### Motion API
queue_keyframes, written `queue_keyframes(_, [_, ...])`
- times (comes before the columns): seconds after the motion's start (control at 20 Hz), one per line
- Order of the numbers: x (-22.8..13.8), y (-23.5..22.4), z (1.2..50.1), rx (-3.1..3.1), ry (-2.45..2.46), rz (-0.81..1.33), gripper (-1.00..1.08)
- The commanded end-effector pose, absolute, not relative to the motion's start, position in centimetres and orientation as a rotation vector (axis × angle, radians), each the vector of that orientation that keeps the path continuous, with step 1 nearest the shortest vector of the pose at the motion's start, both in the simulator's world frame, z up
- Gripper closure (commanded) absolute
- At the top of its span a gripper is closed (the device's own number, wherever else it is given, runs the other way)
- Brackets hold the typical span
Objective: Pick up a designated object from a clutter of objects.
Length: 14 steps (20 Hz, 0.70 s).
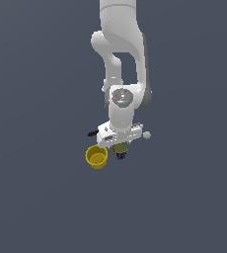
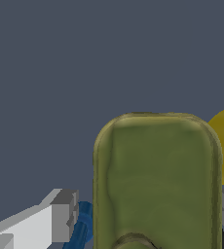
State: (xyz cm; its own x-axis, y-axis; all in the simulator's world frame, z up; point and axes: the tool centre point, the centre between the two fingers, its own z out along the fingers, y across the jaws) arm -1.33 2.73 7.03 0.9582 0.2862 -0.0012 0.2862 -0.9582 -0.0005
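Straddling can — pincer fingers apart either side, not clamped. Risk: yellow cup just beside — finger may knock it.

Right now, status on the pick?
Gripper down over can, fingers either side, grip unclear. Yellow cup close beside. Nothing blocking.

The can sits directly under the gripper, between its fingers in the wrist view; the cup stands just beside the can, toward the exterior view's left and slightly nearer the camera; the clamp pokes out from behind the hand on the exterior view's left; the small ball lies on the exterior view's right of the hand, apart from the can; a small piece lies beside the can, under one finger.
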Motion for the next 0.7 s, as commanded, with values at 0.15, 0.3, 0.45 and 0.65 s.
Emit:
queue_keyframes(0.15, [-1.26,2.74,5.88,-3.108,-0.455,0.0,-0.92])
queue_keyframes(0.3, [-1.26,2.74,5.85,-3.108,-0.455,0.0,1.08])
queue_keyframes(0.45, [-1.26,2.74,5.85,-3.108,-0.455,0.0,1.08])
queue_keyframes(0.65, [-1.26,2.74,5.85,-3.108,-0.455,0.0,1.08])
